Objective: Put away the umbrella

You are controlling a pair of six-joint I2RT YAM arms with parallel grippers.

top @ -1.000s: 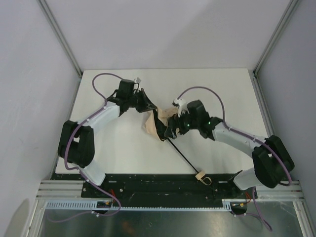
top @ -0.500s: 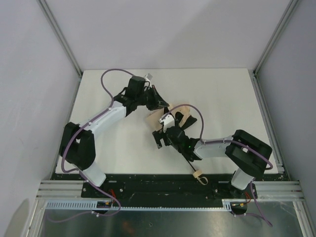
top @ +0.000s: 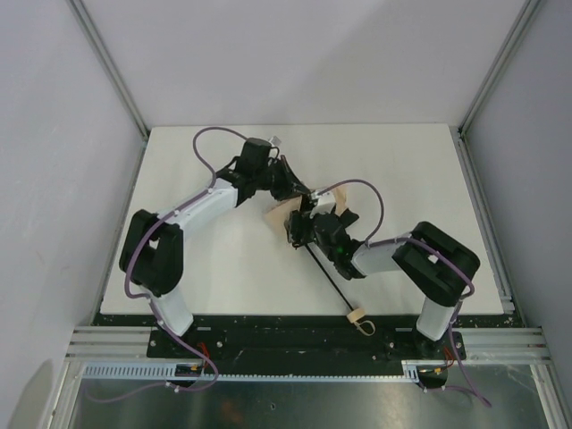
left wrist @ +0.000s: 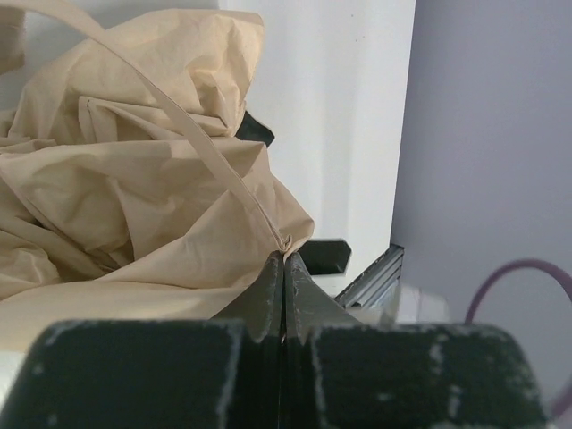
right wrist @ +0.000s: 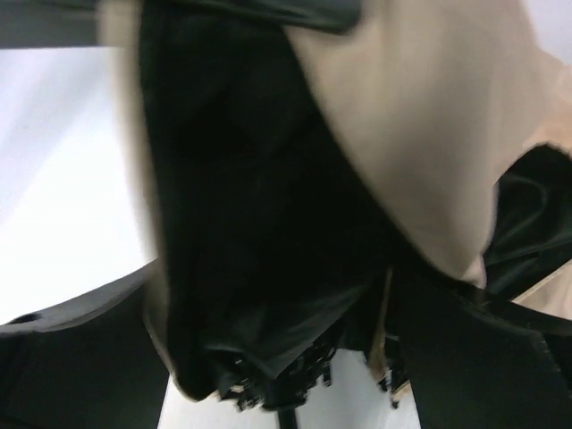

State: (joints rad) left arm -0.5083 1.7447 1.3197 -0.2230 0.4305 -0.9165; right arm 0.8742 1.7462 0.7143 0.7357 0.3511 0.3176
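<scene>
The umbrella's beige canopy lies crumpled at mid-table, its black lining showing in the right wrist view. Its thin black shaft runs toward the near edge and ends in the tan handle with a loop. My left gripper is shut, pinching a corner of the canopy fabric at its tips. My right gripper stands open and straddles the bunched lower end of the canopy, where the rib ends gather round the shaft; whether its fingers press the fabric I cannot tell.
The white table is walled by grey panels with metal posts at left and right. A black base rail runs along the near edge just past the handle. Both arms' purple cables arch above the canopy.
The left gripper has carried its pinch of fabric to the right. The right arm has folded its elbow in toward its base, its gripper staying at the canopy's lower end.
</scene>
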